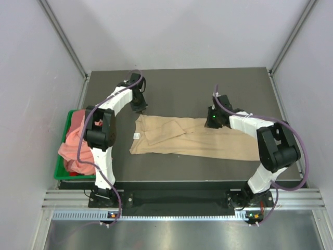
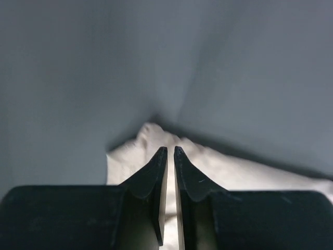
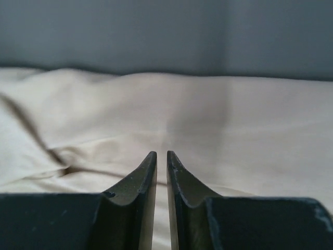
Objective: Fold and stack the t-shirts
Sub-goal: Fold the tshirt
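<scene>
The tan t-shirt (image 1: 192, 138) lies as a long, lengthwise-folded strip across the dark table, its white neck label (image 1: 136, 136) at the left end. My left gripper (image 1: 139, 108) is at the shirt's far left corner. In the left wrist view its jaws (image 2: 170, 150) stand almost together, with the tan cloth (image 2: 234, 172) bunched up at their tips. My right gripper (image 1: 211, 123) is on the shirt's far edge, right of middle. Its jaws (image 3: 161, 153) are nearly together on the tan cloth (image 3: 208, 114). Salmon-pink t-shirts (image 1: 73, 140) are heaped in the bin at the left.
A green plastic bin (image 1: 62, 174) stands on the table at its left edge beside the left arm's base. Grey walls enclose the table on the left, back and right. The dark table (image 1: 234, 94) shows bare behind the shirt.
</scene>
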`<control>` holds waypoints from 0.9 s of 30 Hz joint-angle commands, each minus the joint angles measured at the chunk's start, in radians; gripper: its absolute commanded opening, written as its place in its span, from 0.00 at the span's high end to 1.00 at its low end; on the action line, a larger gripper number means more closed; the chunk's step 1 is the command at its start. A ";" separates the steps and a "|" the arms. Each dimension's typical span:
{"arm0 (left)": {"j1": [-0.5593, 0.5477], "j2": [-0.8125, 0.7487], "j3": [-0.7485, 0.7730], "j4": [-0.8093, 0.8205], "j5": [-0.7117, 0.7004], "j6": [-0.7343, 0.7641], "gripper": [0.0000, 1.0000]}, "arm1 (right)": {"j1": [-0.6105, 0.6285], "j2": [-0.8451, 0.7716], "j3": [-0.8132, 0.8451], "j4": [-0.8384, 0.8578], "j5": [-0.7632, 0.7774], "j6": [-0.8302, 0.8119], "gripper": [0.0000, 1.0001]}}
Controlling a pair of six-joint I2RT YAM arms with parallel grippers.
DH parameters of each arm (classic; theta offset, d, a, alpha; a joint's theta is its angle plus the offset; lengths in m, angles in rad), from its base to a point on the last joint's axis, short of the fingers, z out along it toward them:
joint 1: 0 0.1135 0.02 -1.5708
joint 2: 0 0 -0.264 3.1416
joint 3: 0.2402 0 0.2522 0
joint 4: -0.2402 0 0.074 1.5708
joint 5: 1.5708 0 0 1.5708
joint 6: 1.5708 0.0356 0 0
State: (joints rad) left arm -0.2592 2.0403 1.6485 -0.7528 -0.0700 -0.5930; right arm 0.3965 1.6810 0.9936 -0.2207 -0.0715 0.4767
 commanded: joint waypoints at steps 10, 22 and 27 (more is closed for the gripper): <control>0.080 0.113 0.031 -0.026 -0.060 0.015 0.87 | -0.323 -0.027 -0.110 -0.017 0.144 -0.015 0.86; 0.086 0.147 0.100 -0.051 -0.068 0.015 0.89 | -0.430 -0.055 -0.138 -0.016 0.159 -0.038 0.85; 0.084 0.092 0.152 -0.094 -0.054 0.038 0.86 | -0.430 -0.130 -0.102 -0.088 0.131 -0.047 0.84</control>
State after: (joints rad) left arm -0.1898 2.1704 1.7432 -0.8196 -0.0875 -0.5751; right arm -0.0151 1.6222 0.8768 -0.2321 0.0269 0.4591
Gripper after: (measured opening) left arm 0.134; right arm 0.159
